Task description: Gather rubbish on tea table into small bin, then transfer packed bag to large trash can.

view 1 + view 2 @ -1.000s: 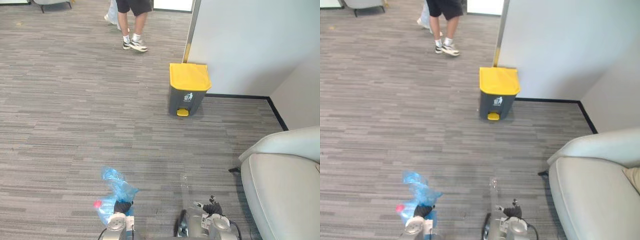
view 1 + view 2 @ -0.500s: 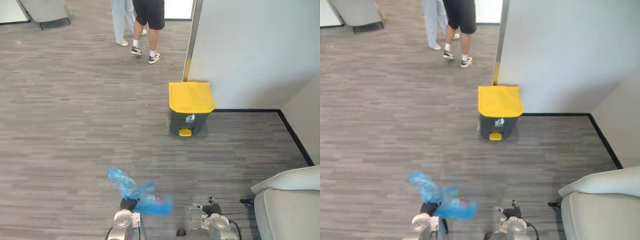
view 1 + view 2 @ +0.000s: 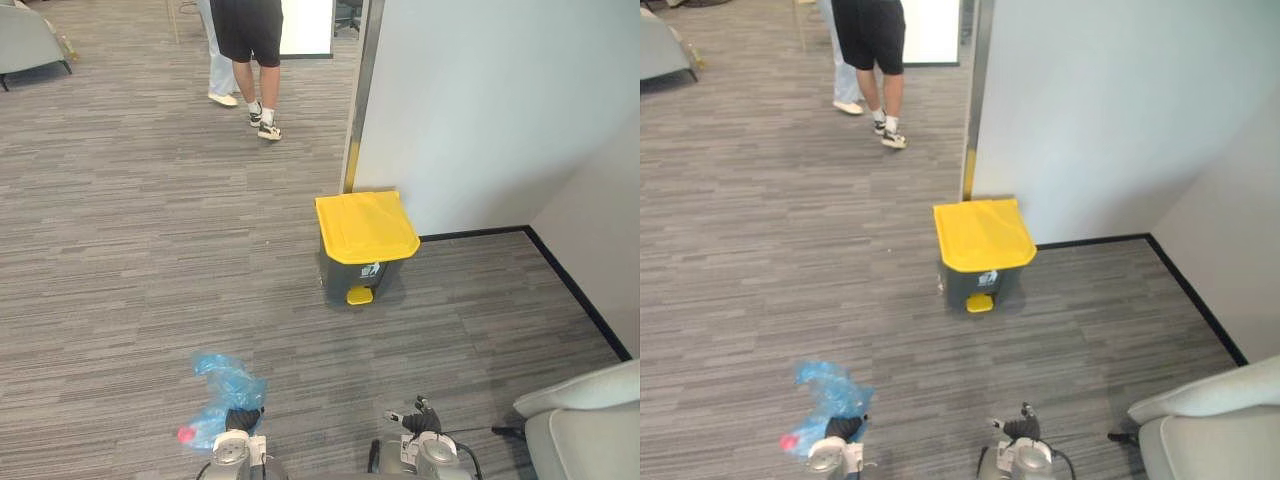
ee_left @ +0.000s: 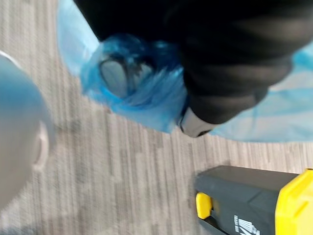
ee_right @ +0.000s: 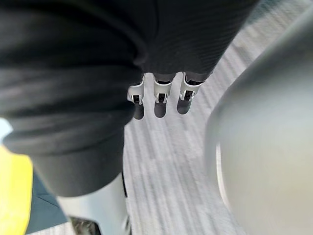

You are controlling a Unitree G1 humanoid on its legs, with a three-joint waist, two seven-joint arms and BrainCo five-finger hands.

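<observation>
The left hand (image 3: 243, 418) grips a blue bag (image 3: 225, 378) with something red inside. The right hand (image 5: 159, 95) hangs loose and empty. The bin (image 3: 340, 278) has its yellow lid down.

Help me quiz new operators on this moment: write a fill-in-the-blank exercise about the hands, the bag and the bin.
1. The left hand is shut on a ____ bag.
2. The trash can has a closed ____ lid.
3. The right hand holds ____.
Missing words: blue; yellow; nothing.

Grey striped carpet (image 3: 130, 230) covers the floor; a white wall (image 3: 480, 100) with black skirting (image 3: 580, 296) stands right; a pale sofa (image 3: 590, 440) sits lower right.
</observation>
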